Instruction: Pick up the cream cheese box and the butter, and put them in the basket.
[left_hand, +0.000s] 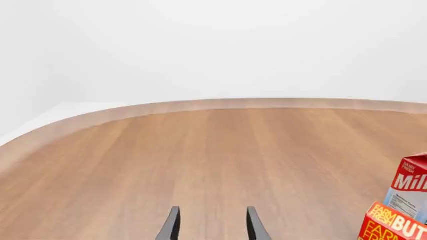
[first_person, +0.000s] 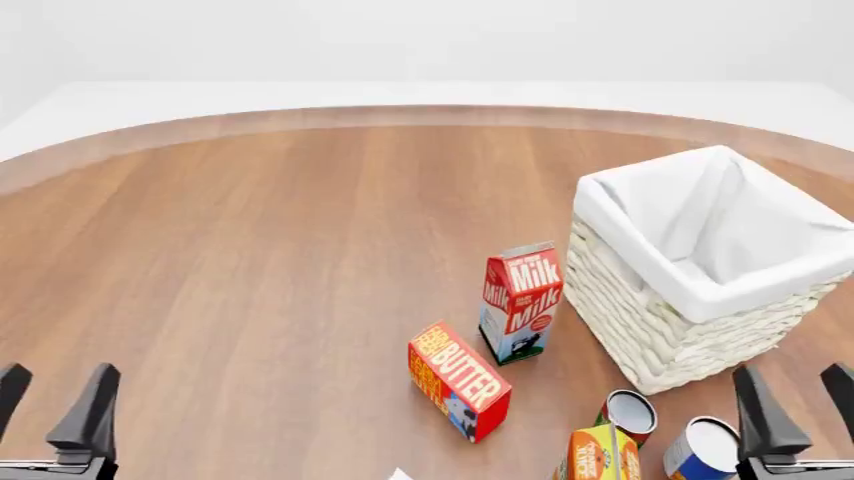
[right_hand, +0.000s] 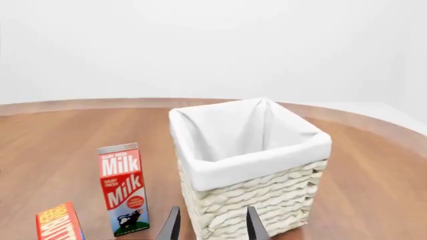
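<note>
1. Two dark fingers of the left end effector (left_hand: 212, 225) are standing parted with nothing between them in the left wrist view, bare tabletop (left_hand: 200, 160) lying ahead; the butter (left_hand: 393, 225) and the milk carton (left_hand: 408, 187) are showing only at the frame's edge, off to this end effector's right.
2. In the front view, both arms are sitting low and near, the left end effector (first_person: 54, 405) and right end effector (first_person: 794, 405) each open and empty. The butter (first_person: 458, 380) is lying flat between them, forward of both, just beside the upright milk carton (first_person: 521, 300); the basket (first_person: 641, 310) is standing ahead of the right end effector. Two cans (first_person: 665, 430) and an orange-yellow carton (first_person: 597, 455) are crowding near it. A white sliver at the bottom edge cannot be identified; no cream cheese box is recognisable.
3. In the right wrist view, the right end effector (right_hand: 212, 225), jaws apart and holding nothing, is facing the basket (right_hand: 253, 165) directly ahead, the milk carton (right_hand: 123, 187) and butter (right_hand: 59, 221) to its left.
4. Judging from this, no pick has begun; the next move is calling for a reach over the butter and a grip across its narrow sides.
</note>
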